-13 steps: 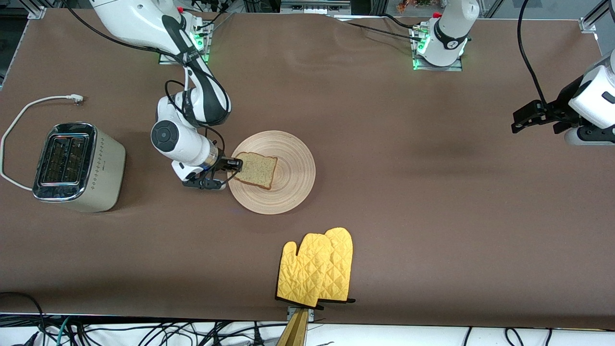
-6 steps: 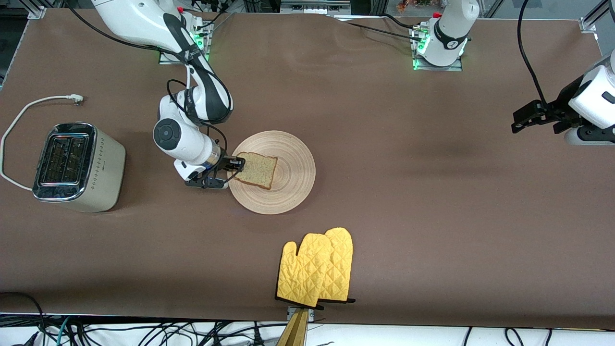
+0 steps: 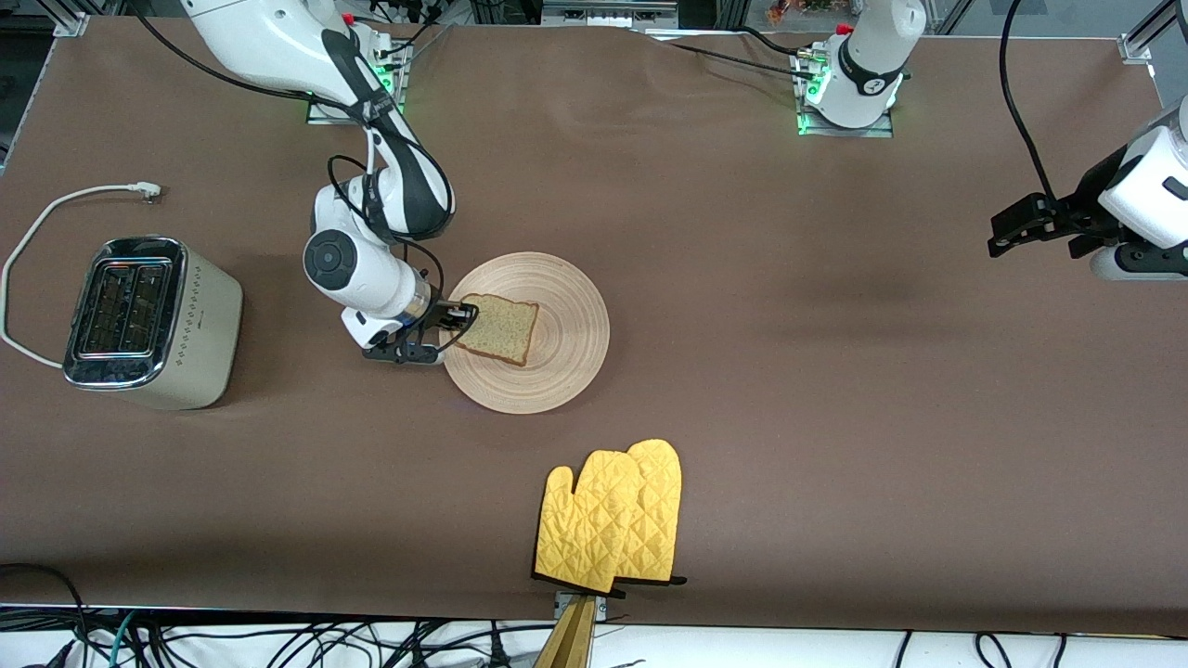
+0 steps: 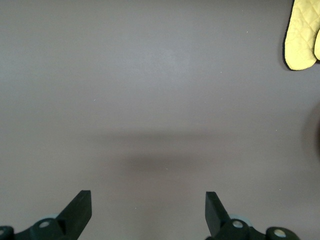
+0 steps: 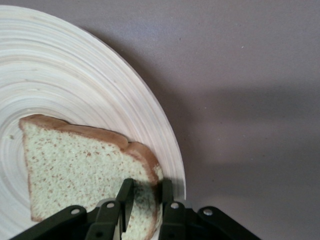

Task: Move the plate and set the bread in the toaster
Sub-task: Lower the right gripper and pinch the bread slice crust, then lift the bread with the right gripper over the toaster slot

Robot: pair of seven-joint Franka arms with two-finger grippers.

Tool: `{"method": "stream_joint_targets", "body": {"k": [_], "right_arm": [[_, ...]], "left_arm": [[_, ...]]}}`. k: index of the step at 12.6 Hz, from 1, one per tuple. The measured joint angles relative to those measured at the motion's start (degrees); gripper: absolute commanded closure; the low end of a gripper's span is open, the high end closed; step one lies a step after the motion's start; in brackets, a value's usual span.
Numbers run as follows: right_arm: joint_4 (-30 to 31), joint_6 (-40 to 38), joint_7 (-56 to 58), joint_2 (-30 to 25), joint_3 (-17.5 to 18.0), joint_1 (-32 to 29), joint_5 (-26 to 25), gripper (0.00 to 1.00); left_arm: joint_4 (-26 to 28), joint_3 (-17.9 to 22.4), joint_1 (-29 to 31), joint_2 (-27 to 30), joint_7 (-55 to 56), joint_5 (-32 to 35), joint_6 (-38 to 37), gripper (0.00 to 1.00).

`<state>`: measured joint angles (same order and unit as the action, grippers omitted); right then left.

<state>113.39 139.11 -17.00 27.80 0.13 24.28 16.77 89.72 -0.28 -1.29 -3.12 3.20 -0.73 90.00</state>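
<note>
So the right pincer (image 3: 461,317) has closed in on the bread's (image 3: 498,329) crust edge at about 9 o'clock on the plate (image 3: 557,371), fingers (image 5: 123,197) pinching it now, though how firm the grip is I can't quite tell. Compared with a second ago the slice has nudged slightly and the elbow has crept over. Bread's still on the plate; the toaster (image 3: 148,320) waits toward the right arm's end of the tabletop (image 3: 835,417). Left pincer (image 4: 148,212) idles, jaws spread apart, over bare tabletop.
</note>
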Motion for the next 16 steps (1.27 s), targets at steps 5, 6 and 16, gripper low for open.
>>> {"method": "stream_joint_targets", "body": {"k": [5, 6, 16], "right_arm": [[-0.1, 0.3, 0.0, 0.2, 0.1, 0.1, 0.0, 1.00], [-0.2, 0.3, 0.0, 0.1, 0.1, 0.1, 0.0, 1.00], [-13.0, -33.4, 1.1, -11.3, -13.0, -0.1, -3.6, 1.00]], "left_arm": [[0.0, 0.0, 0.0, 0.0, 0.0, 0.0, 0.0, 0.00], [0.0, 0.0, 0.0, 0.0, 0.0, 0.0, 0.0, 0.00], [0.0, 0.1, 0.0, 0.0, 0.0, 0.0, 0.0, 0.00]]}}
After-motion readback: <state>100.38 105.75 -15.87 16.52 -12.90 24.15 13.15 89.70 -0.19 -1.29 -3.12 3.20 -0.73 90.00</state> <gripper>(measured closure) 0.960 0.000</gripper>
